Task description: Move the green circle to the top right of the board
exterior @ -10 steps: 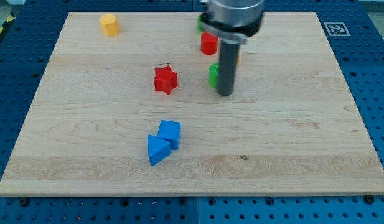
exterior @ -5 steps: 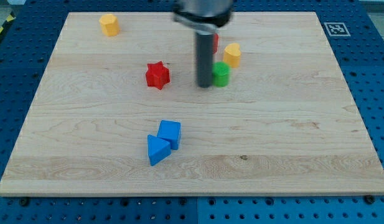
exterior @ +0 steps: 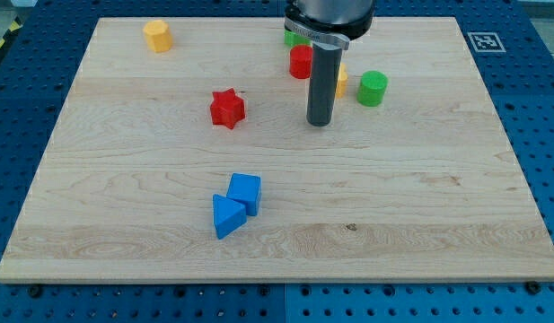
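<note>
The green circle point(exterior: 373, 88) is a short green cylinder standing on the wooden board point(exterior: 438, 197) right of centre in the upper part. My tip point(exterior: 320, 122) rests on the board to the lower left of it, about a block's width away, not touching it. A yellow block point(exterior: 340, 79) sits between the rod and the green circle, partly hidden by the rod.
A red block point(exterior: 300, 62) and another green block point(exterior: 293, 37) sit left of the rod near the view's top, partly hidden. A red star point(exterior: 227, 109) lies to the left. A yellow block point(exterior: 157, 35) is at top left. A blue cube point(exterior: 246, 192) and blue triangle point(exterior: 226, 216) touch at lower centre.
The green circle has slid right and up, past the yellow block. My tip went left, knocked the red star left, then came back right to its place left of the circle.
</note>
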`<state>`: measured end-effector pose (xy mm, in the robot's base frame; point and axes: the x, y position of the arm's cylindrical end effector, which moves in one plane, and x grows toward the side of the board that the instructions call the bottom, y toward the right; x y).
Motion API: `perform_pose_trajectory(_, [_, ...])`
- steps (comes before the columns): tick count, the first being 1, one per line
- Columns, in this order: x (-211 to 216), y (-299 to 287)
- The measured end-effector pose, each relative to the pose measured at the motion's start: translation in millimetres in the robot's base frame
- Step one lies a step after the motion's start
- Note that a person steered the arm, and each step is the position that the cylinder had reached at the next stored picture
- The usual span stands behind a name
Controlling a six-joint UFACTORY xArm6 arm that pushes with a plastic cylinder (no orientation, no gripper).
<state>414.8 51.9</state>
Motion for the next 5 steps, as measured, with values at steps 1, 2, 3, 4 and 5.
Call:
perform_pose_trajectory(1, [-9, 0])
perform_pose_trajectory(2, [-50, 18])
perform_pose_trajectory(3, [-73, 70])
perform_pose_trajectory(4, [-66, 90])
perform_pose_trajectory(5, [-40, 49])
